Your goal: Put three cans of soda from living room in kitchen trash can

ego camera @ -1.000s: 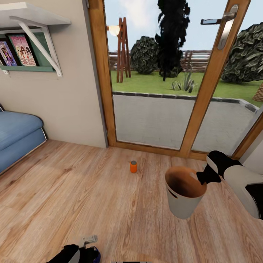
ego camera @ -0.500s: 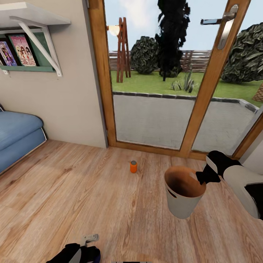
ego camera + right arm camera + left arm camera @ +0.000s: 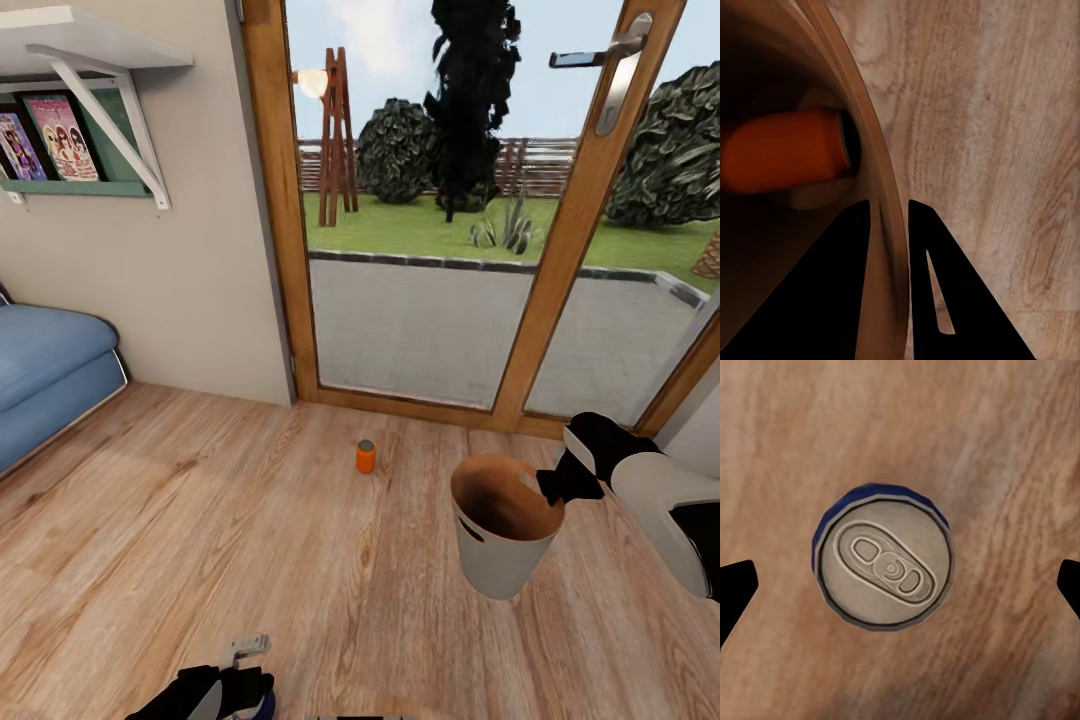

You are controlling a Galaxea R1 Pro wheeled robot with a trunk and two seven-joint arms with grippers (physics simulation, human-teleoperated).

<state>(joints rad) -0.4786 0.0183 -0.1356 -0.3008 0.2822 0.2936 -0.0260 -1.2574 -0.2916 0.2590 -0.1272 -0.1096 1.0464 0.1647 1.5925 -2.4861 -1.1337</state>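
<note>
As my left gripper (image 3: 900, 585) has sunk lower, jaws wide around the blue can (image 3: 883, 556), my right gripper (image 3: 556, 487), at three o'clock, pinches the bin (image 3: 490, 570) rim; grasp next

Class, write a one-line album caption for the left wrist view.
Open left tool poised directly above an upright blue soda can standing on the plank floor.
</note>
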